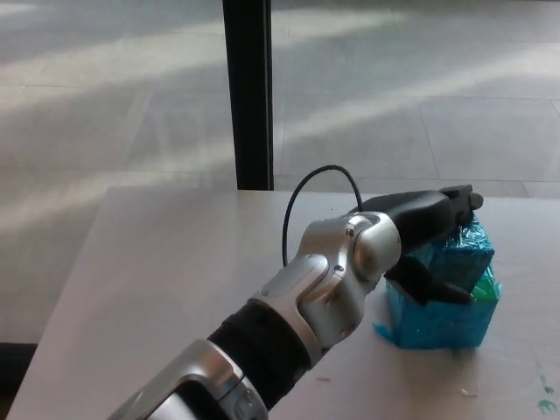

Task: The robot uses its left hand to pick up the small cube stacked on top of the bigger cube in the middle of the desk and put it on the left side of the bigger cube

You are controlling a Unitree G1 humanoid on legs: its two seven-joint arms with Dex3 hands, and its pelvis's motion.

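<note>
The silver left forearm rises from the near edge across the pale counter [157,262]. The left hand [429,241] reaches over the bigger cube [437,315]. Its black fingers [437,289] are wrapped around the small cube [455,254], which sits on the bigger cube's top, slightly tilted; its long axis is unclear. A black post [249,92] stands beyond.

A pale, matte desk [157,262] fills the lower part of the view, its far edge running level across the middle. Just behind that edge a black upright post [247,92] rises out of the top of the picture. Beyond the desk lies a grey tiled floor [420,105], crossed by slanting bands of soft light on both sides of the post.
</note>
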